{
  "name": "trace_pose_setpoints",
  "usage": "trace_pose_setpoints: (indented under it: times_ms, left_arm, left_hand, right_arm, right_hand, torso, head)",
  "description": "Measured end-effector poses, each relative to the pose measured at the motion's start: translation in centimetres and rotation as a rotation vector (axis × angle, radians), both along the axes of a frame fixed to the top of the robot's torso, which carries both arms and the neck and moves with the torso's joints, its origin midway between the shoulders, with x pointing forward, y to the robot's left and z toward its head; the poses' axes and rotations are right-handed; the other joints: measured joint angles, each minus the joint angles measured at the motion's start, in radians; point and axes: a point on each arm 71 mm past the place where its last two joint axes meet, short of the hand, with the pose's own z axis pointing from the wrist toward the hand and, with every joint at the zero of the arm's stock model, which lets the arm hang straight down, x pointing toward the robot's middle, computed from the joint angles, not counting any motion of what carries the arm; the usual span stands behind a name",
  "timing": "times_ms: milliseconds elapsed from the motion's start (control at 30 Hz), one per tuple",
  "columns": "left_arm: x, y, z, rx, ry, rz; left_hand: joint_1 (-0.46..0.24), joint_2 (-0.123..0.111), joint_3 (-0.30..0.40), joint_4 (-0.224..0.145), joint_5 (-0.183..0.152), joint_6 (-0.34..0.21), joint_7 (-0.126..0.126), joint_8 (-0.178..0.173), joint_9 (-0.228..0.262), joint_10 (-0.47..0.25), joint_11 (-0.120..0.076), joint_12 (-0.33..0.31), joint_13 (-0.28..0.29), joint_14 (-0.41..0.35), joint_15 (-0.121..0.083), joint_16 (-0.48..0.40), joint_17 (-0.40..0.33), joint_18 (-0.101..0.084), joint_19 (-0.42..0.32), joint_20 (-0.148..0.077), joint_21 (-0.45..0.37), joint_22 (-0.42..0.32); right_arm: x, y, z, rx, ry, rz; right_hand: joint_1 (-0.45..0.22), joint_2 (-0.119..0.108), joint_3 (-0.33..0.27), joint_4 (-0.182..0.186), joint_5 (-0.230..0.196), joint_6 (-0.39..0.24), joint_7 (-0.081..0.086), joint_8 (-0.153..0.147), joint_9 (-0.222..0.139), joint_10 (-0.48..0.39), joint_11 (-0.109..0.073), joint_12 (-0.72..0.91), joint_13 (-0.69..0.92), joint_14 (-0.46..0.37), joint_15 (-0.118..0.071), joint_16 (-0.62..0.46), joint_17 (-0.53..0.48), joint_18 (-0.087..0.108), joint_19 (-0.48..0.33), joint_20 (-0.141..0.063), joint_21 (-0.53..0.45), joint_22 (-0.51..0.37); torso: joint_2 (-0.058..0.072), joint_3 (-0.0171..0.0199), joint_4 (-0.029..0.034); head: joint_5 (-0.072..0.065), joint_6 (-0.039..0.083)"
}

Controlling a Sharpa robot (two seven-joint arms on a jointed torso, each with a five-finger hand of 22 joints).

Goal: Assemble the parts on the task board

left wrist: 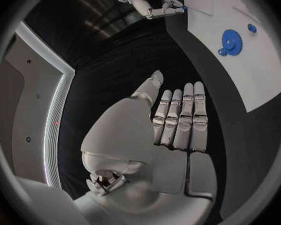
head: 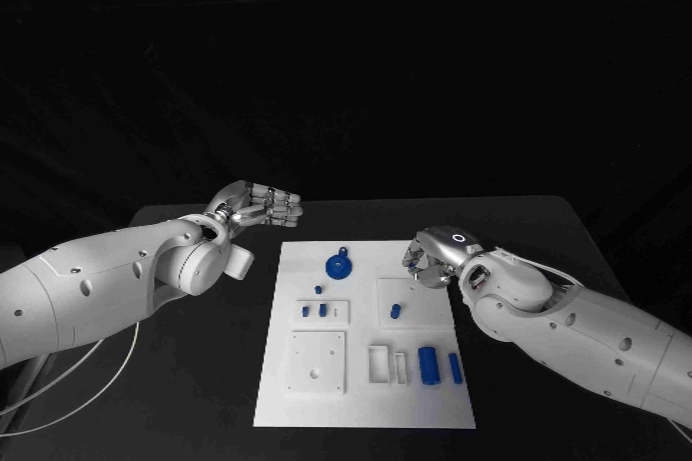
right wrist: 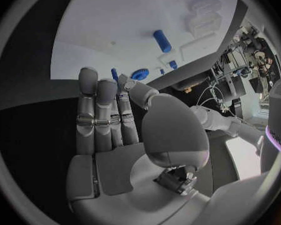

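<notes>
Board (head: 289,401) lies flat at table (head: 548,221) centre, long axis running away from robot. L hand (head: 264,205) hangs over bare table just beyond board's far-left corner, off the board, touching nothing; wrist view shows its fingers (left wrist: 181,117) straight and pressed side by side, thumb set slightly apart, palm empty. R hand (head: 433,258) sits at board's far-right edge, partly over the plate; wrist view shows fingers (right wrist: 100,112) extended and close together, thumb angled across toward them, small blue peg held between thumb and fingertips; cannot tell whether fingertips touch the board. Parts on board: round disc w/ small lobe (head: 339,267) near far edge, approx. centre, flat on the surface, just beside R hand but apart from it; same disc appears in L wrist view (left wrist: 230,40). Small peg (head: 320,289) stands nearer to robot than the disc. Two short pegs (head: 306,308) sit in the left-middle recessed block; second one (head: 335,309) just beside the first. One peg (head: 395,309) sits in the right-middle block. Two cylinders lie at near-right: thick one (head: 428,365) and thin one (head: 456,368), parallel, side by side, not touching. Two white slotted holders (head: 378,365) lie just left of the cylinders. Square white plate (head: 317,361) occupies near-left of board.
</notes>
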Motion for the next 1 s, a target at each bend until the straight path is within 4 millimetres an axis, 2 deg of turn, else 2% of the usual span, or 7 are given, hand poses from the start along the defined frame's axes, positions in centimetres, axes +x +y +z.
trace_pose_setpoints:
  times_ms: [133,233,400,533,633,767,1000]
  left_arm:
    - [0.1,0.2,0.0,-0.001,0.002,0.007]
    - [0.1,0.3,0.0,-0.003,0.003,0.011]
    - [0.1,0.3,0.0,-0.008,0.002,0.02]
    - [0.2,0.2,0.0,-0.016,-0.003,0.035]
    - [0.4,0.1,0.1,-0.025,-0.007,0.05]
    - [0.6,-0.1,0.1,-0.037,-0.012,0.069]
    - [0.9,-1.1,0.1,-0.058,-0.023,0.09]
  left_hand:
    - [0.0,0.0,-0.002,-0.002,0.0,0.0,0.0,0.0,0.0,0.0,0.0,0.0,0.0,-0.004,-0.004,0.0,-0.001,0.0,0.0,0.0,0.0,0.0]
    - [0.0,0.0,-0.002,-0.002,0.0,0.0,0.0,0.0,0.0,0.0,0.0,0.0,0.0,-0.004,-0.004,0.0,-0.001,0.0,0.0,0.0,0.0,0.0]
    - [0.0,0.0,-0.002,-0.002,0.004,0.0,0.0,0.0,0.0,0.0,0.0,0.0,0.0,-0.007,0.0,0.0,-0.001,0.0,0.0,0.0,0.0,0.001]
    - [0.0,0.0,-0.002,-0.002,0.004,0.0,0.0,0.0,0.0,0.0,0.0,0.0,0.0,-0.007,0.0,0.0,-0.001,0.0,0.0,0.0,0.0,0.001]
    - [0.0,0.0,-0.002,-0.002,0.004,0.0,0.0,0.0,0.0,0.0,0.0,0.0,0.0,-0.007,0.0,0.0,-0.001,0.0,0.0,0.0,0.0,0.001]
    - [0.0,0.0,-0.002,-0.002,0.004,0.0,0.0,0.0,0.0,0.0,0.0,0.0,0.0,-0.007,0.0,0.0,-0.001,0.0,0.0,0.0,0.0,0.001]
    - [0.0,0.0,-0.002,-0.002,0.004,0.0,0.0,0.0,0.0,0.0,0.0,0.0,0.0,-0.007,0.0,0.0,-0.001,0.0,0.0,0.0,0.0,0.002]
  right_arm:
    - [0.0,0.1,0.8,0.057,0.009,0.008]
    - [-0.3,0.8,1.3,0.099,0.019,0.029]
    - [-1.0,2.7,1.7,0.163,0.037,0.081]
    - [-2.0,4.8,1.7,0.215,0.06,0.138]
    - [-2.6,6.1,1.4,0.245,0.076,0.172]
    - [-3.5,7.6,0.6,0.273,0.101,0.204]
    - [-5.4,10.0,-1.9,0.279,0.132,0.259]
  right_hand:
    - [0.0,0.0,0.0,0.0,0.0,0.0,0.0,0.0,0.0,0.0,0.0,0.0,0.0,0.0,0.0,-0.003,0.001,0.0,0.0,0.0,-0.005,0.003]
    - [0.0,0.0,0.0,0.0,-0.003,0.0,0.0,0.0,0.0,0.0,0.0,-0.001,0.0,0.0,0.0,-0.003,0.001,0.0,0.0,0.0,-0.005,0.004]
    - [0.0,0.0,0.0,0.0,-0.003,0.0,0.0,0.0,0.0,0.0,0.0,-0.001,0.0,-0.002,-0.002,-0.011,0.001,0.0,0.0,0.0,-0.017,0.008]
    - [0.0,0.0,0.0,0.0,-0.003,0.0,0.0,0.0,0.001,0.0,0.0,-0.002,0.0,-0.002,-0.002,-0.015,0.001,0.0,0.0,0.0,-0.017,0.009]
    - [0.0,0.0,0.0,0.0,-0.003,0.0,0.0,0.0,0.001,0.0,0.0,-0.004,0.0,-0.002,-0.002,-0.015,0.001,0.0,0.0,0.0,-0.021,0.01]
    - [0.0,0.0,0.0,0.0,-0.003,0.0,0.0,0.0,0.001,0.0,-0.001,-0.004,-0.001,-0.002,-0.002,-0.015,0.002,0.0,0.0,0.0,-0.024,0.012]
    - [0.0,0.0,-0.003,-0.003,-0.004,0.0,0.0,0.0,0.001,-0.002,-0.002,-0.001,-0.001,-0.002,-0.002,-0.015,0.003,0.0,0.0,0.0,-0.024,0.015]
  torso:
    - [0.0,0.0001,-0.0001]
    - [-0.001,-0.0011,-0.0001]
    - [-0.002,-0.0022,-0.0007]
    - [-0.004,-0.0034,-0.0012]
    - [-0.005,-0.0045,-0.0012]
    - [-0.008,-0.0063,-0.0012]
    - [-0.014,-0.0082,-0.0013]
  head:
    - [0.006,0.0]
    - [0.015,0.0]
    - [0.029,0.001]
    - [0.046,0.002]
    - [0.063,0.0]
    - [0.095,-0.003]
    - [0.148,-0.014]
